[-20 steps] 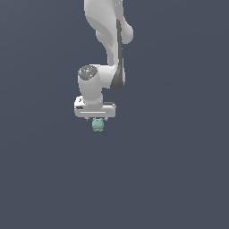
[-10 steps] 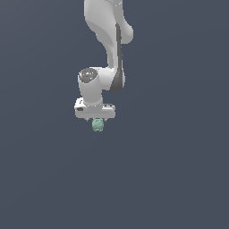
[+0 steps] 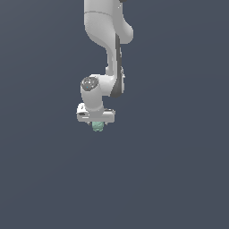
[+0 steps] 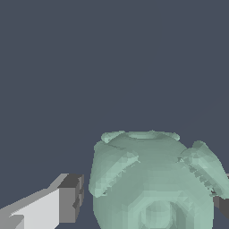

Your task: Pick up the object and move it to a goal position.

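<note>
**A:** White plastic is what is showing on the arm in the exterior view; it is hanging down from the top edge, bending at a rounded joint, and ending in a flat bar. What is sitting under that bar?

**B:** Starting at the exterior view's left, the bar's end is sticking out past the wrist. Moving toward the middle, the gripper is pointing straight down, and the object, a pale mint-green knobbly lump, is peeking out just below the bar, much narrower than it. Farther toward the exterior view's right, only plain dark slate-blue background is showing.

**A:** Is the lump resting on anything?

**B:** No surface edge is showing around it; it is resting in place between the open fingers, with the same flat dark tone on every side.

**A:** And the wrist view?

**B:** One finger, white with a grey pad, is appearing on one side of the object. A sliver of dark grey pad is showing beyond the lump's opposite flank. The lump is sitting in the space between them, its ridged knobs bulging outward.

**A:** So the jaws?

**B:** They are open on either side of the object, not yet gripping it.
</note>
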Robot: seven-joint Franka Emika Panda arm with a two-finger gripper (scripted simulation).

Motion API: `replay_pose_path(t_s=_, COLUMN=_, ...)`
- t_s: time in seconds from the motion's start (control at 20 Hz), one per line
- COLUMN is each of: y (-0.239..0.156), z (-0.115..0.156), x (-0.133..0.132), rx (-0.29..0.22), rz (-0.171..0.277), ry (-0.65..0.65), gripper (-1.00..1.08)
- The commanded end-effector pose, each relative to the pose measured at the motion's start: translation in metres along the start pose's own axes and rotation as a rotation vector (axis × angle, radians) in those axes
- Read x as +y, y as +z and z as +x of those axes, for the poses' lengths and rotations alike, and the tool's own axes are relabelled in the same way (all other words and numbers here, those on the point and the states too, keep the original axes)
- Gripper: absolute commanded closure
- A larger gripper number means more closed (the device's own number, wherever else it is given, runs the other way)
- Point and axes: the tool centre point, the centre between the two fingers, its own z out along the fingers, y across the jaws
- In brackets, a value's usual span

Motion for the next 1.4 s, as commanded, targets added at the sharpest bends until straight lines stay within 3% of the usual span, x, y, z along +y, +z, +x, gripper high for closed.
replay_pose_path(t_s=0.0, y=0.002, z=0.001, x=0.0, rx=0.001, rz=0.0, ry=0.0, gripper=-0.92)
replay_pose_path(t_s=0.05, y=0.002, z=0.001, x=0.0, rx=0.001, rz=0.0, ry=0.0, gripper=1.08)
replay_pose_path(t_s=0.8, y=-0.005, z=0.001, x=-0.004, rx=0.002, rz=0.0, ry=0.0, gripper=1.08)
replay_pose_path(t_s=1.35, y=-0.066, z=0.006, x=-0.044, rx=0.002, rz=-0.001, ry=0.0, gripper=1.08)
